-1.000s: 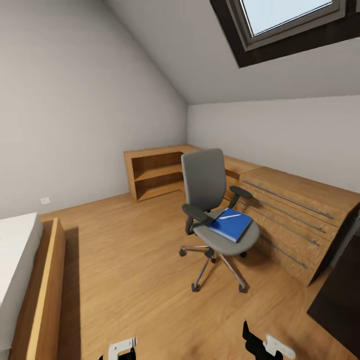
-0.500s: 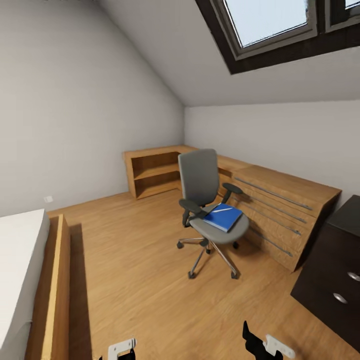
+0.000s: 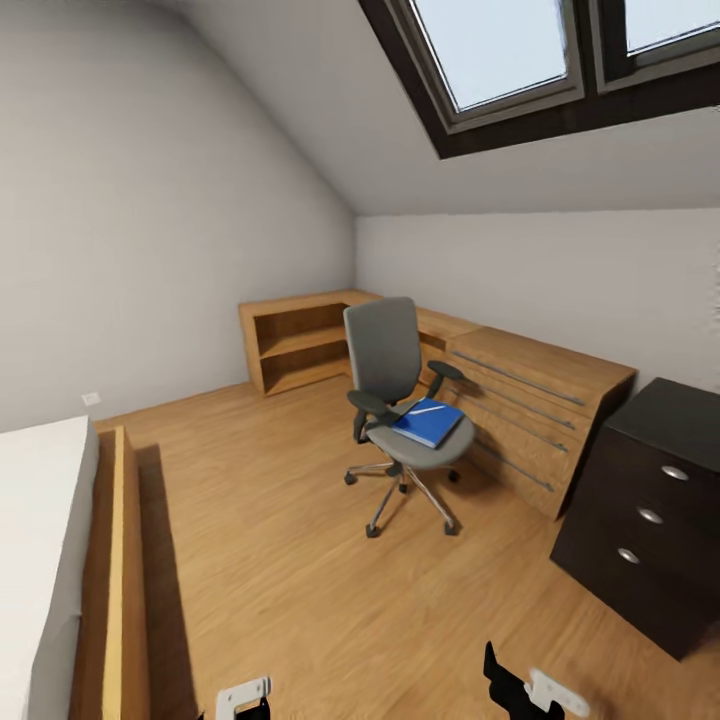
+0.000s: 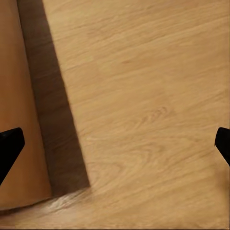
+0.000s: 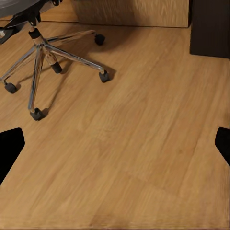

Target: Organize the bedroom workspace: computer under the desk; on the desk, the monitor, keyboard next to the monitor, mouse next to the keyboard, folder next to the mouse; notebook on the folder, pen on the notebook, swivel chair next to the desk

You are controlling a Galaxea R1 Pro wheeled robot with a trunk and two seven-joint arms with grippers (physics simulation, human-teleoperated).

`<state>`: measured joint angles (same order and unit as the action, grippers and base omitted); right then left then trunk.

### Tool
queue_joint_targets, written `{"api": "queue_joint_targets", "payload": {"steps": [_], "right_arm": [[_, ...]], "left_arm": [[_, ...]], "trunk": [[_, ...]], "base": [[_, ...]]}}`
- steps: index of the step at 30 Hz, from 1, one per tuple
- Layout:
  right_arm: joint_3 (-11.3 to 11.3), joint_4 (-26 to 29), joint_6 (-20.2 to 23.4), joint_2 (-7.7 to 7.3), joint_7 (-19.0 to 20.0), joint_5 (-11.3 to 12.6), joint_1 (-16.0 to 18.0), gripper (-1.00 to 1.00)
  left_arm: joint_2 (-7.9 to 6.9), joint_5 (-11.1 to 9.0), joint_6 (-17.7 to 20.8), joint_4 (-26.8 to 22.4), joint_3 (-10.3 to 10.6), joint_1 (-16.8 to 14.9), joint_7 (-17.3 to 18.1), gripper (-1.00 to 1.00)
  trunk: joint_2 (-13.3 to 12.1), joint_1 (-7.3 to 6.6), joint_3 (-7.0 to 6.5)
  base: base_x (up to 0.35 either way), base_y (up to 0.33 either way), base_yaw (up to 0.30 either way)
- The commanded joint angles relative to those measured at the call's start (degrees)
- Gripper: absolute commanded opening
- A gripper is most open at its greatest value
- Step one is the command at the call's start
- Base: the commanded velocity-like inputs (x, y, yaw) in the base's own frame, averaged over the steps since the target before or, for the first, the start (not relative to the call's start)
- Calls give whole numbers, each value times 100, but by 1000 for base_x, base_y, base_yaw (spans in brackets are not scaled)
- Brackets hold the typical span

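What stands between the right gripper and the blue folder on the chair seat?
Nothing visible: bare wooden floor lies between the right gripper and the swivel chair, and the folder rests on the seat with both armrests beside it.

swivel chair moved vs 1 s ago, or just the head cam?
No. The swivel chair keeps its place beside the wooden drawer unit; both shift together, so the camera moved.

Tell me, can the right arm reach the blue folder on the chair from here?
Probably not yet. The folder lies on the swivel chair seat, across bare floor from the right tool. Nothing blocks the way; the base must drive closer.
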<state>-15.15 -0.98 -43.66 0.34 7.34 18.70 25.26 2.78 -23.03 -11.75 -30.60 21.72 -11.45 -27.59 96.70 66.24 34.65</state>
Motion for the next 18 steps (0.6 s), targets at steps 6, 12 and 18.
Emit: {"api": "queue_joint_targets", "payload": {"steps": [6, 12, 18], "right_arm": [[-24, -8, -20, 5, 57, 55, 5, 100], [-23, -8, -20, 5, 61, 55, 5, 100], [-23, 0, -20, 2, 65, 54, 5, 100]], "left_arm": [[-6, -70, -54, 6, 29, -6, -13, 100], [-9, -77, -63, 3, 12, -6, -3, 100], [-6, -77, -69, 2, 13, -6, -16, 100]], "trunk": [[-239, -136, -103], [-479, -268, -210], [-720, -400, -318]], "base": [[-338, 45, -162], [-339, 116, -262], [-339, 128, -283]]}}
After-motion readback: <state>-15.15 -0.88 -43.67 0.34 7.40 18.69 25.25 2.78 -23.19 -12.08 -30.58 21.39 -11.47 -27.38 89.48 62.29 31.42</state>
